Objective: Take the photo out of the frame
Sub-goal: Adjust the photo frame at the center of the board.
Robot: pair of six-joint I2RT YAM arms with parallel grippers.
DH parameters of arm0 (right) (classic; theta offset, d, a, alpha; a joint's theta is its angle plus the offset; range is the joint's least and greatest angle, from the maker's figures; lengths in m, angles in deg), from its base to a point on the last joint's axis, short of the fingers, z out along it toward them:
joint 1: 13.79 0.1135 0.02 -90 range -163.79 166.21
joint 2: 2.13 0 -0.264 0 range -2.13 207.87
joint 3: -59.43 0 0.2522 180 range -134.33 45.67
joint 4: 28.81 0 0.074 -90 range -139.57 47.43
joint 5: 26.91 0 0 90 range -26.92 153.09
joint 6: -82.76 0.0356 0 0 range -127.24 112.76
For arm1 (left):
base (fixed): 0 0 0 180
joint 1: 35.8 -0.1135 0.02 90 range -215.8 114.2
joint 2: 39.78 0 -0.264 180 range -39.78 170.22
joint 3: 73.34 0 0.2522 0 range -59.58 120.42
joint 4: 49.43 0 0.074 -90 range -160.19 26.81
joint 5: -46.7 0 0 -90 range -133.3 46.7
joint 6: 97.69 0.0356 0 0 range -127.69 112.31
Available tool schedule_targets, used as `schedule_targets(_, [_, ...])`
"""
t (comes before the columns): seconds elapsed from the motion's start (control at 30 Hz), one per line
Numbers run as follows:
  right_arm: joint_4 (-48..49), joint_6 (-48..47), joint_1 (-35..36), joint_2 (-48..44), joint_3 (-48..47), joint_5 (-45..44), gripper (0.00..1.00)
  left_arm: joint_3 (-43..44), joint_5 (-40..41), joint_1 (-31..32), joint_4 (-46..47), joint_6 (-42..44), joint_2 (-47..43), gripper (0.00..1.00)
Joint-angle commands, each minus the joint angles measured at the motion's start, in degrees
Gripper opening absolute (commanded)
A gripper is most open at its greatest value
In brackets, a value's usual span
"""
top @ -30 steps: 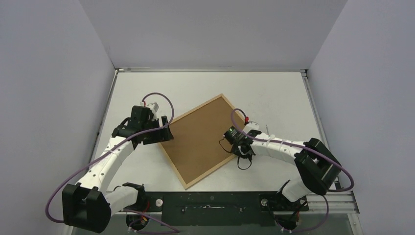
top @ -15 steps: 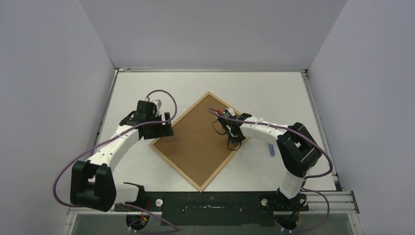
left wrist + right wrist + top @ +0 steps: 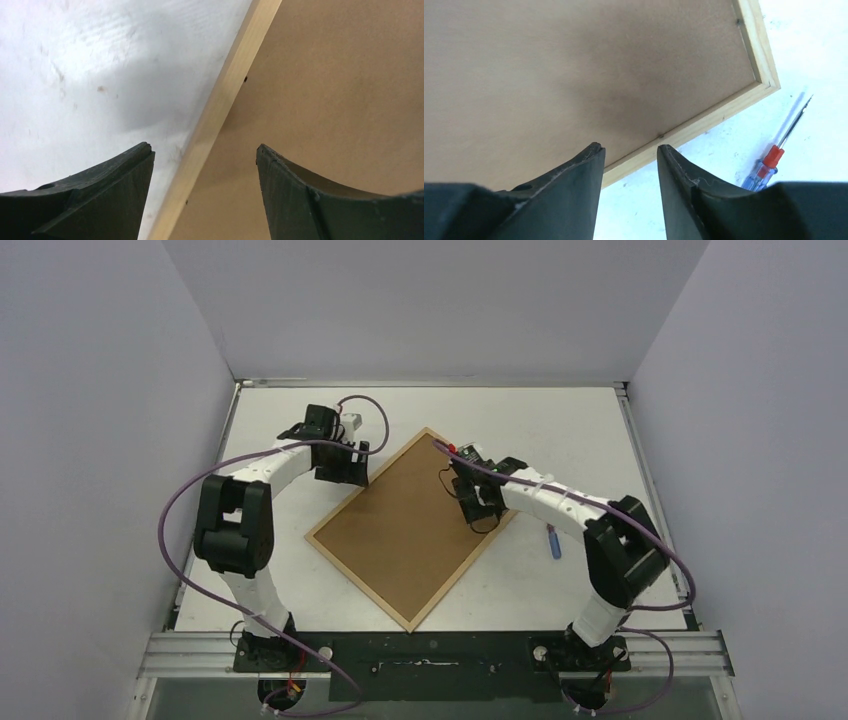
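The frame [image 3: 225,95] lies backing panel [image 3: 574,60] up on the desk [image 3: 75,75], presumably to expose its fastenings; the left tool [image 3: 204,147], spread, straddles its moulding, while the right tool [image 3: 629,147], narrowly parted and empty, hovers above the opposite rail.

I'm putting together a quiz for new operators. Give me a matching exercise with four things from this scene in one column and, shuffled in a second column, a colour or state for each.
Things:
1. frame
2. backing panel
3. screwdriver
4. left gripper

Colour or state:
A. blue and red handle, lying on the table
B. open, straddling the frame's edge
C. light-coloured wood
D. flat brown board

Pairs: 1-C, 2-D, 3-A, 4-B
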Motion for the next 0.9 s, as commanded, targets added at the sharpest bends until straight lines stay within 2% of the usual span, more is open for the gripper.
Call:
schedule_targets(0.0, [1.78, 7.35, -0.12, -10.04, 0.15, 3.74, 0.47, 5.77, -5.62, -0.30, -1.73, 10.94, 5.05, 0.70])
schedule_targets(0.17, [-0.45, 10.10, -0.22, -15.18, 0.64, 1.94, 0.53, 5.25, -7.44, 0.19, -2.80, 13.64, 6.94, 0.62])
schedule_targets(0.33, [-0.43, 13.92, -0.22, -19.74, 2.68, 2.11, 0.56, 4.88, -1.51, 3.26, -1.46, 15.29, 7.82, 0.61])
schedule_targets(0.57, [0.39, 22.16, -0.31, -27.21, 8.58, -2.37, 0.58, 4.02, 5.33, 6.95, -1.24, 16.28, 9.85, 0.48])
schedule_targets(0.67, [-0.07, 23.81, -0.40, -29.87, 10.47, -1.96, 0.59, 4.46, 5.67, 6.86, -1.76, 15.46, 11.02, 0.36])
schedule_targets(0.77, [-1.26, 24.43, -0.44, -31.84, 11.71, -2.06, 0.59, 5.55, 6.38, 7.01, -4.09, 13.86, 12.06, 0.16])
schedule_targets(0.87, [-2.52, 24.97, -0.57, -33.18, 12.69, -2.30, 0.60, 4.62, 7.13, 7.30, -4.50, 11.12, 11.69, 0.04])
